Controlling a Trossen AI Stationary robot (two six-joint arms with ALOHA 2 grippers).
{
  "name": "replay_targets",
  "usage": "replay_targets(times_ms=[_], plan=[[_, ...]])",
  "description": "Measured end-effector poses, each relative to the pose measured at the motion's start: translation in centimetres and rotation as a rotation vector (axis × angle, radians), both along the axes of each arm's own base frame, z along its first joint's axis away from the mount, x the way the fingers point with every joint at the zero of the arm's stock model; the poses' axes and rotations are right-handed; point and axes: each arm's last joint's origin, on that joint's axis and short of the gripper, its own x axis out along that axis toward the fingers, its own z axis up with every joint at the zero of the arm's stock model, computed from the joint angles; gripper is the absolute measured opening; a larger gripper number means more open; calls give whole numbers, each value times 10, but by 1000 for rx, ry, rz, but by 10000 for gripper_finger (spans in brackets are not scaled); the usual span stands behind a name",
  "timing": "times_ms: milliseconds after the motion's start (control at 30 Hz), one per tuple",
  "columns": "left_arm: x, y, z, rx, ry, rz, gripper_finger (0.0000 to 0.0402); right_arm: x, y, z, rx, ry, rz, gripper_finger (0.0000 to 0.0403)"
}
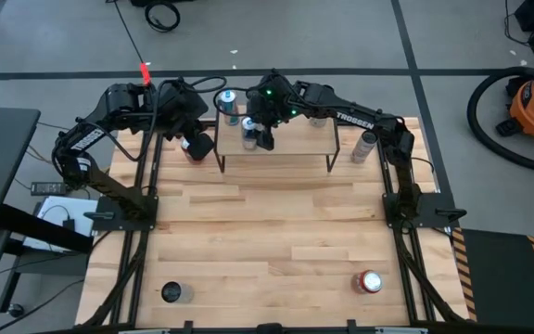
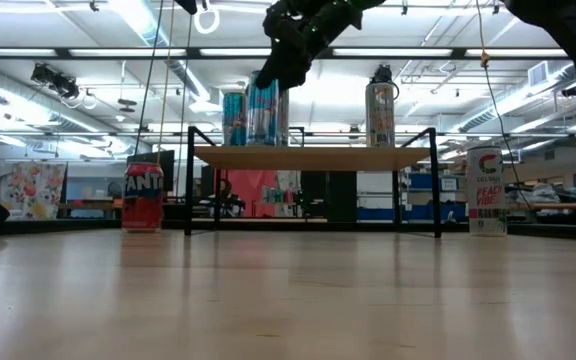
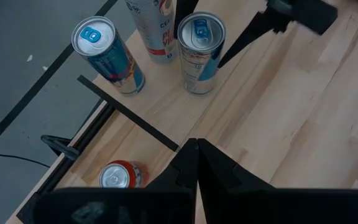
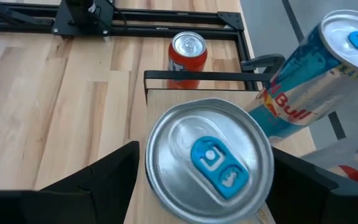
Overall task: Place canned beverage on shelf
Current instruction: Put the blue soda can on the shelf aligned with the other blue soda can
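The shelf (image 1: 295,148) (image 2: 313,157) stands at the table's far middle. On its left end stand a blue Red Bull can (image 1: 228,104) (image 3: 107,56) (image 4: 316,81), a white can (image 3: 154,28) and a second blue can (image 1: 248,130) (image 3: 201,53) (image 4: 210,158). My right gripper (image 1: 262,125) (image 4: 207,180) comes down over that second blue can and is still open around it. My left gripper (image 1: 193,121) (image 3: 196,168) is shut and empty. It hovers off the shelf's left end, above a red Fanta can (image 1: 193,148) (image 2: 143,197) (image 3: 118,175) that stands on the table. My right gripper has the blue can's upper sides (image 3: 219,62) between its two open fingers (image 4: 110,180), one on each side of the lid. The fingers come from above, pointing down. The can stands upright with its base on the shelf board (image 2: 263,148).
A silver can (image 2: 381,105) stands on the shelf's right part. A white Celsius can (image 1: 364,147) (image 2: 485,190) stands on the table right of the shelf. A dark can (image 1: 172,292) and a red can (image 1: 370,282) stand near the table's near edge.
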Motion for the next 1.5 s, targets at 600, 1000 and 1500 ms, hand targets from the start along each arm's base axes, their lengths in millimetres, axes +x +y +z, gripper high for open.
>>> replay_targets(times_ms=[600,1000,1500], plan=[[-2,0,-1,-6,19,1,9,-42,18,44,20,-5,-22,311],[-1,-2,-1,-7,21,-5,9,-57,24,47,28,86,-29,235],[-1,-3,-1,-10,18,-4,9,-27,11,9,44,150,-24,61]])
